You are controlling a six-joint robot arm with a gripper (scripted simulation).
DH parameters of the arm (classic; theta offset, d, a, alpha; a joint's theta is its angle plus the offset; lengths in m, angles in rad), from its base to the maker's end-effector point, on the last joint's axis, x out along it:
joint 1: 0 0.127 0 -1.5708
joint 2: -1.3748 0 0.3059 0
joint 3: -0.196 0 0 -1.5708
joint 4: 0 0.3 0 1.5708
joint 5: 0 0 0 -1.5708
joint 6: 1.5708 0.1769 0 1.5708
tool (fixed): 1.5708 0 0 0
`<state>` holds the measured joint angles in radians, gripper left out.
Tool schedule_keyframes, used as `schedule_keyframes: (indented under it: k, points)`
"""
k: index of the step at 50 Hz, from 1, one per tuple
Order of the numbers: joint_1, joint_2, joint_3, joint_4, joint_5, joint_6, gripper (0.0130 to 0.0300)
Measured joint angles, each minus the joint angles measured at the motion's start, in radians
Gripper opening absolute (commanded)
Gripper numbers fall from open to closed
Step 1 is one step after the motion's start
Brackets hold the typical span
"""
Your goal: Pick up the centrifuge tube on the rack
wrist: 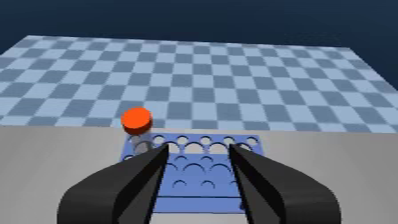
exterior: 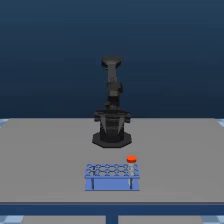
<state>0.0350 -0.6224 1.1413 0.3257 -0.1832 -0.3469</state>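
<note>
Table (exterior: 45, 160): grey, flat, filling the lower half of the exterior frame; dark blue backdrop above.

Arm (exterior: 112, 100): black, upright at the frame's centre on an octagonal base (exterior: 111, 139), standing behind the rack.

Rack (exterior: 112, 176): low, blue, rectangular, lower centre of the exterior frame, just in front of the base. Grid of round holes on top; two dark vertical marks on the front face.

Tube (exterior: 131, 165): whitish, slender, with a round orange-red cap. It stands upright in a hole at the rack's far corner on the exterior view's right, cap rising above the rack top. In the wrist picture the cap (wrist: 136, 118) shows left of centre, at the rack's edge (wrist: 253, 150).

Gripper (wrist: 198, 149): two black fingers (wrist: 133, 182) entering from the bottom of the wrist frame, jaws apart, nothing between them but the rack's holes. The tube sits clear of both fingers.

Floor (wrist: 222, 80): blue checkered pattern beyond the table edge, upper half of the wrist frame.
</note>
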Motion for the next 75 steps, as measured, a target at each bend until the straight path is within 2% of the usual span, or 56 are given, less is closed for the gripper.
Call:
schedule_keyframes:
  k: [13,23,47,61,75]
  points:
    - [0.044,0.058,-0.034,0.198,-0.015,-0.168,0.0300]
    - [0.087,0.122,-0.076,0.358,-0.032,-0.298,0.0300]
    - [0.191,0.322,-0.236,0.726,-0.065,-0.585,0.0300]
    - [0.225,0.398,-0.312,0.881,-0.069,-0.715,0.0300]
    - [0.242,0.442,-0.359,0.978,-0.069,-0.800,0.0300]
